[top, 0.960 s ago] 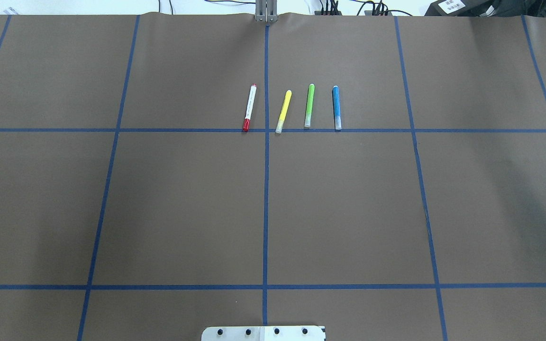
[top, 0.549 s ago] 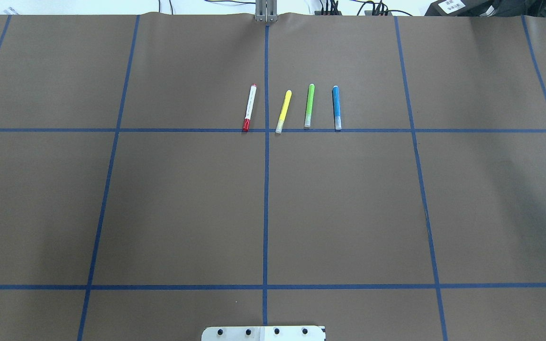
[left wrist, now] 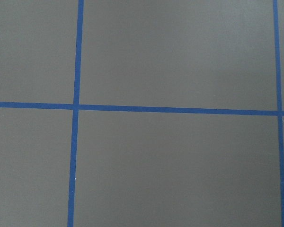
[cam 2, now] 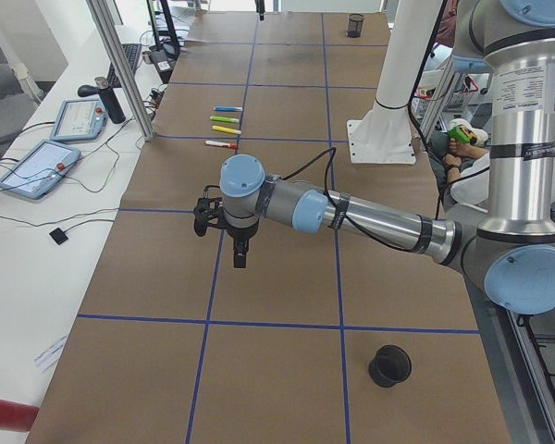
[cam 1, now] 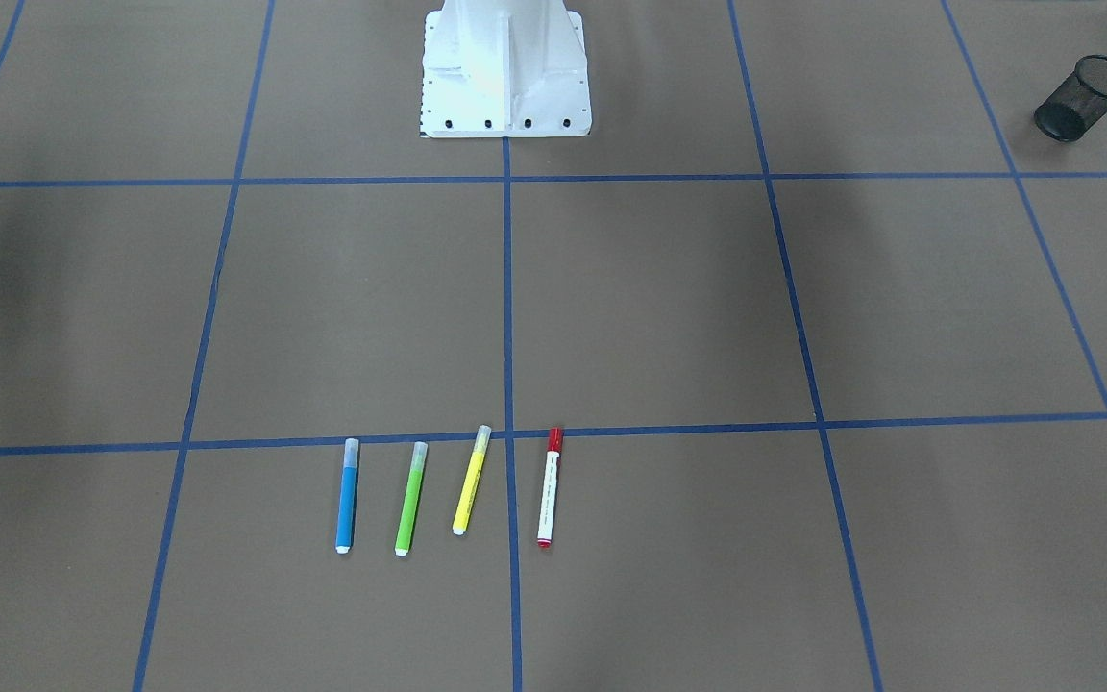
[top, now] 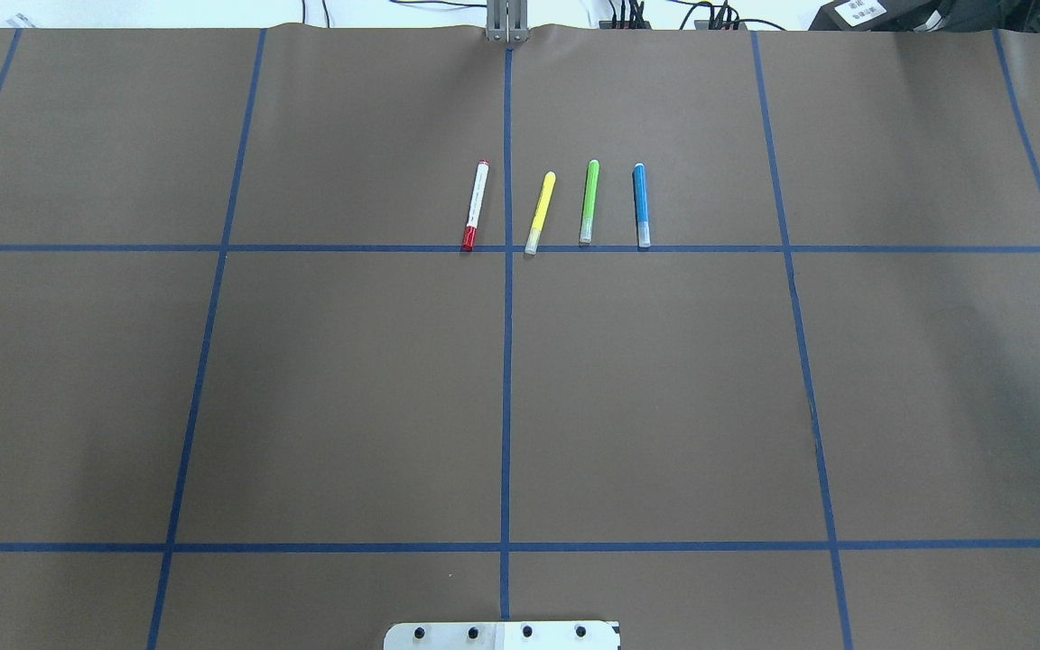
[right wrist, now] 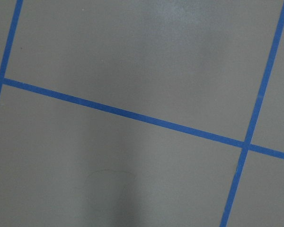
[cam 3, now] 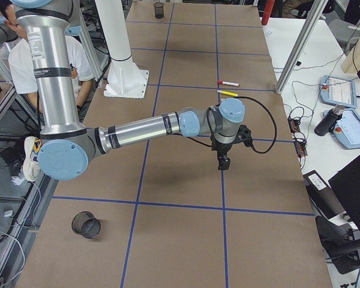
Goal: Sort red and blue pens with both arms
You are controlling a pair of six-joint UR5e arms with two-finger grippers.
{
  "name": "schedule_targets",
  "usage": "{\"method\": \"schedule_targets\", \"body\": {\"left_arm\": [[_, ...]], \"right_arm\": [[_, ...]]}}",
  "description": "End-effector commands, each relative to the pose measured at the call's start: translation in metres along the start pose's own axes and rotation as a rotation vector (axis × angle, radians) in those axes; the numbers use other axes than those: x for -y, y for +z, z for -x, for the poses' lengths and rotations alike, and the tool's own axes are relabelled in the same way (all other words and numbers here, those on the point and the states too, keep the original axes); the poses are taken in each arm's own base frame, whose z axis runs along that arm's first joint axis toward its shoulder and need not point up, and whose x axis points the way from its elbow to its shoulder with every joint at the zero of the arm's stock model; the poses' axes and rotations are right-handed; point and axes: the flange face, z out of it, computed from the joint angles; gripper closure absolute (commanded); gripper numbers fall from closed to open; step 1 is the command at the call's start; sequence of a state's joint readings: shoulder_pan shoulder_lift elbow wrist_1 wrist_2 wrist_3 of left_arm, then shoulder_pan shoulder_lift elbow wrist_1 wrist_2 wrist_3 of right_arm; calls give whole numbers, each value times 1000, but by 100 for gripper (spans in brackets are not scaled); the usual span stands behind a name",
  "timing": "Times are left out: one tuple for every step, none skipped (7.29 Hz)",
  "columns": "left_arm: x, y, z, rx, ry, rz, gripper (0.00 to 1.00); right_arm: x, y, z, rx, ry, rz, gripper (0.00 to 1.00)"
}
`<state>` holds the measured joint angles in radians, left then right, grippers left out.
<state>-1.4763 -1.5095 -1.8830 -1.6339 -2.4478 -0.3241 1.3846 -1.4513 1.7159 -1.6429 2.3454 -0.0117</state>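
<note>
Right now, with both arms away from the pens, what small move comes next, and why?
Probably swing the left gripper toward the red pen: it lies at that arm's end of the row, the blue pen at the other end, and both wrist views show only taped paper.

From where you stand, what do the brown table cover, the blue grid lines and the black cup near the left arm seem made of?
The brown table cover: likely matte paper; its far edge ripples. The blue grid lines: probably adhesive tape, thin flat strips. The black cup: wire mesh, probably metal; you see through its wall.
</note>
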Motion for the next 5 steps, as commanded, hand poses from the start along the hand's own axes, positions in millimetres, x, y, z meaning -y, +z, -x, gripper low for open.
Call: {"method": "schedule_targets", "body": {"left_arm": [[-3,2,2,-4,-11,6,0],[-4,3,3,-3,-11,8,2],[-1,3,3,-6,5,4,6],[2,10,-12,-11,23,16,1],[3,3,-31,-37,52,7,1]], "right_arm": [[1,-2,3,5,-15,-15,0],[1,-3,6,23,-15,-16,0],[0,-3,10,63,-14,-16,0],[0,-2,12,101,22,-13,0],[5,-3,13,88,20,-18,0]]}}
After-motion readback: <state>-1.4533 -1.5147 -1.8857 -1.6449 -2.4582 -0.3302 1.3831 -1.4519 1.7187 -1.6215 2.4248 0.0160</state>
